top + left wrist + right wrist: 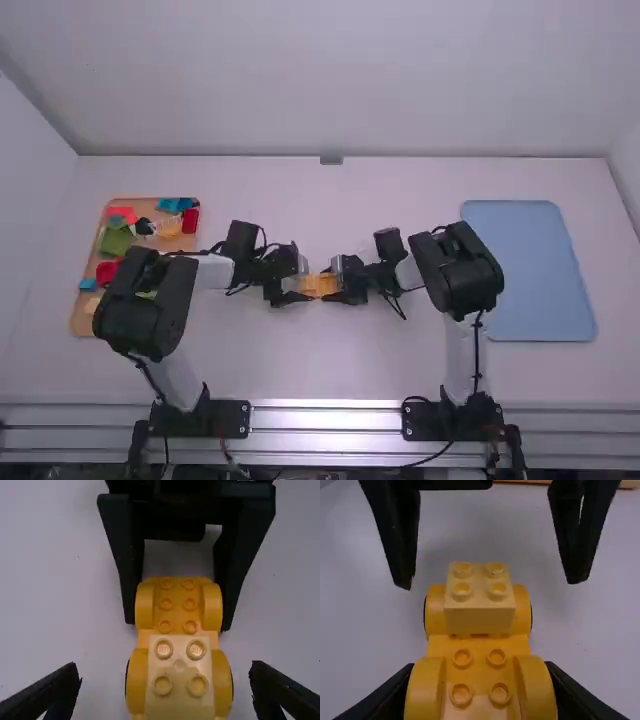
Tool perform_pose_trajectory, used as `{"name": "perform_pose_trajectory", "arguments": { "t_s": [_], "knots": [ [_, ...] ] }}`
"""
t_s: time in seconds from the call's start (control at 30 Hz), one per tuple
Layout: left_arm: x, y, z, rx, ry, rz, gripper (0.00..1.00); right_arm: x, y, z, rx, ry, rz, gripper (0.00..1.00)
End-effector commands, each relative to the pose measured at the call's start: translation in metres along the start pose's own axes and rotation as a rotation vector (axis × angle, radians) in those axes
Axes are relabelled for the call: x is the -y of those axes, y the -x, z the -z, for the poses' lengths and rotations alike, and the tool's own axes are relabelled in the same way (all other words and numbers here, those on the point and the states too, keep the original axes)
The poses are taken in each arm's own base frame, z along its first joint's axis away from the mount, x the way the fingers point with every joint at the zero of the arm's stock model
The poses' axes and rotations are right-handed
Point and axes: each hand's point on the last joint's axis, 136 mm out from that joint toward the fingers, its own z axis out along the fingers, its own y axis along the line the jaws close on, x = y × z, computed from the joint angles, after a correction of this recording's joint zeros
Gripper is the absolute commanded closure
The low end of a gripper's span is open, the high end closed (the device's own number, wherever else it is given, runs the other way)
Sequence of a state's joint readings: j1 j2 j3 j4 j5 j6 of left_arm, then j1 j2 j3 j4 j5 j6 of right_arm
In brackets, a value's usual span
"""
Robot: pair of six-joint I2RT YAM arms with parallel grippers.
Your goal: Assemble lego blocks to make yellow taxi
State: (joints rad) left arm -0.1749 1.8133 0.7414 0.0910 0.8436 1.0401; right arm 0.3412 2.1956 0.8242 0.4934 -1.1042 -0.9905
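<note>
White table (350,370) below, yellow car (318,286) mid-table, my right gripper (336,282) pinching its wheels (144,605), my left gripper (299,284) spread around its pale block (180,672) end, side gaps showing, blue mat (530,270) well apart.

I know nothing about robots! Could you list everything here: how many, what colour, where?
studded base: one, yellow-orange, between the grippers
pale block: one, light yellow, on the base's left-gripper end
rounded side pieces: four, yellow-orange, a pair toward each end of the base
tray: one, tan, on the table's left
loose pieces: several, too jumbled to count, red, green, blue and others, on the tray
mat: one, light blue, table's right
table: one, white, under everything
left gripper: one, black, open around the pale block's end
right gripper: one, black, shut on the base's other end
arms: two, white and black, at the near edge
</note>
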Motion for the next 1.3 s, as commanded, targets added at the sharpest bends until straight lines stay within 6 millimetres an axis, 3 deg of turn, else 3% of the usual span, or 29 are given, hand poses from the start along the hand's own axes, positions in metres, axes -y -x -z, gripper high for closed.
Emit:
{"name": "perform_pose_trajectory", "arguments": {
  "t_s": [0.0,0.1,0.13,0.17,0.27,0.33,0.63,1.27],
  "knots": [
    [-0.001,0.018,0.008,0.049,0.003,-0.032,0.11,-0.005,-0.006,-0.002,-0.016,0.007,-0.018,0.42],
    [-0.005,0.026,0.017,0.07,0.023,-0.04,0.28,-0.005,-0.006,-0.002,-0.016,0.007,-0.018,0.42],
    [-0.008,0.027,0.021,0.07,0.039,-0.044,0.52,-0.005,-0.006,-0.002,-0.016,0.007,-0.018,0.43],
    [-0.009,0.027,0.023,0.074,0.043,-0.043,0.68,-0.005,-0.006,-0.002,-0.016,0.008,-0.018,0.42],
    [-0.006,0.027,0.022,0.075,0.028,-0.032,0.9,-0.005,-0.006,-0.002,-0.016,0.007,-0.018,0.42],
    [-0.002,0.027,0.02,0.071,0.015,-0.025,0.97,-0.005,-0.006,-0.002,-0.016,0.007,-0.018,0.42],
    [0.022,0.024,0.008,0.032,-0.068,0.014,0.98,-0.005,-0.006,-0.002,-0.016,0.007,-0.017,0.42],
    [0.01,-0.004,-0.016,0.003,-0.047,0.133,0.98,-0.005,-0.006,-0.002,-0.016,0.007,-0.018,0.42]
  ]
}}
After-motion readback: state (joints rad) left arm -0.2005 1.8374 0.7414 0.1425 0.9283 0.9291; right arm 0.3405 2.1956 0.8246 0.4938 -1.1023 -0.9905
